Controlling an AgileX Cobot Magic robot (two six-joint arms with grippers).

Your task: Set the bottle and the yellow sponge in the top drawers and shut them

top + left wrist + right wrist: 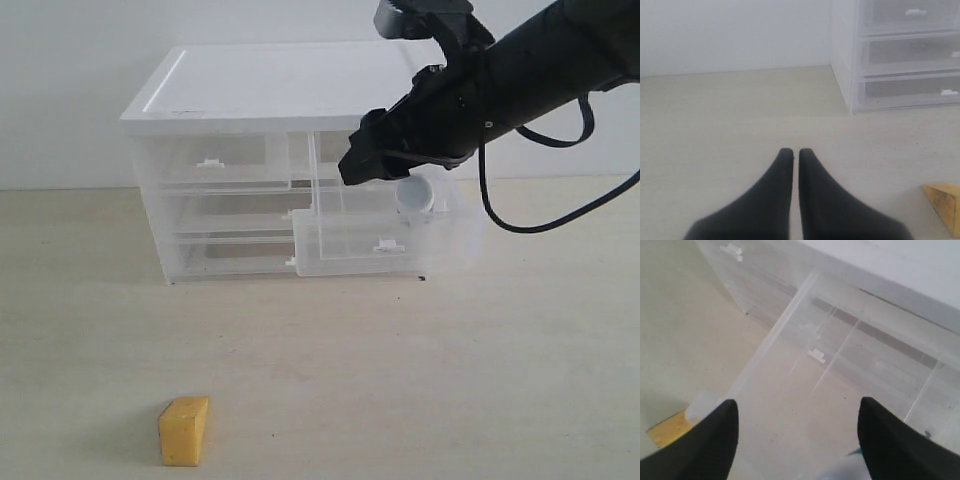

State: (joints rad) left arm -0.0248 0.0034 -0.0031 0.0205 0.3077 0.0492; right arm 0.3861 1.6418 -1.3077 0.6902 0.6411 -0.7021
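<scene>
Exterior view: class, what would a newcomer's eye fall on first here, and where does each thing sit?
First, the black arm coming in from the upper right, its right gripper open over the pulled-out top right drawer of the clear cabinet, with the white bottle showing inside the drawer. Then the yellow sponge, alone on the table in front, to the left.

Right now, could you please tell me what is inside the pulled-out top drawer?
The bottle sits inside the open top drawer; the right gripper above hides most of its body.
</scene>
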